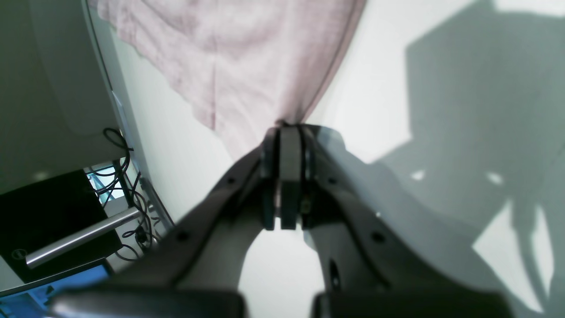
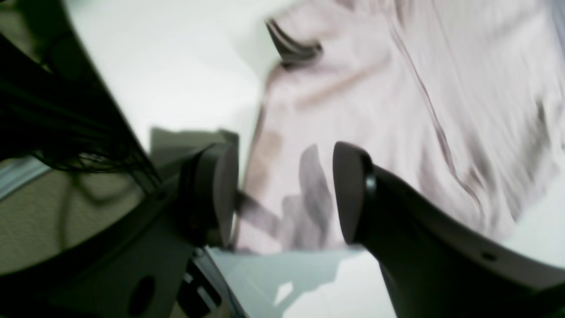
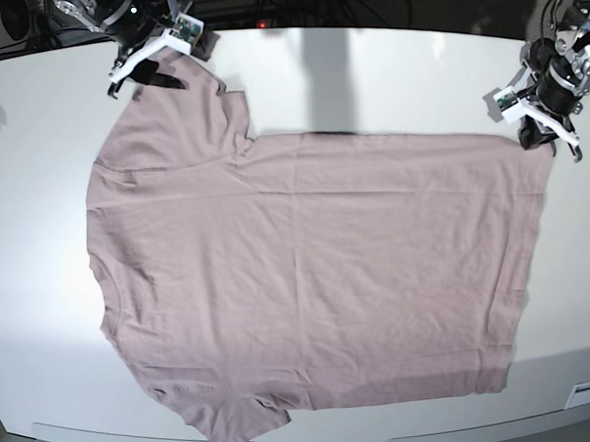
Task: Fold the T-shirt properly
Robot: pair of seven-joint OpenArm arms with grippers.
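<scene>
Shirt flat on table; my right gripper open at sleeve, left gripper pinching hem corner.

The shirt (image 3: pixel 317 279) lies spread on the white table (image 3: pixel 386 70), neck toward the base view's left, hem toward its right. I judge it light, thin and limp: it will sag and crease when lifted, so corners and seams are the sound holds. At far left, my right gripper (image 2: pixel 284 194) sits over the upper sleeve (image 3: pixel 177 89), jaws moderately apart with cloth showing between them; the wrist view is blurred, so I cannot tell whether the fingers (image 2: pixel 348 190) touch it. At far right, my left gripper (image 1: pixel 284 132) is closed tight on the upper hem corner (image 1: pixel 282 117), cloth fanning away from the fingertips.
</scene>
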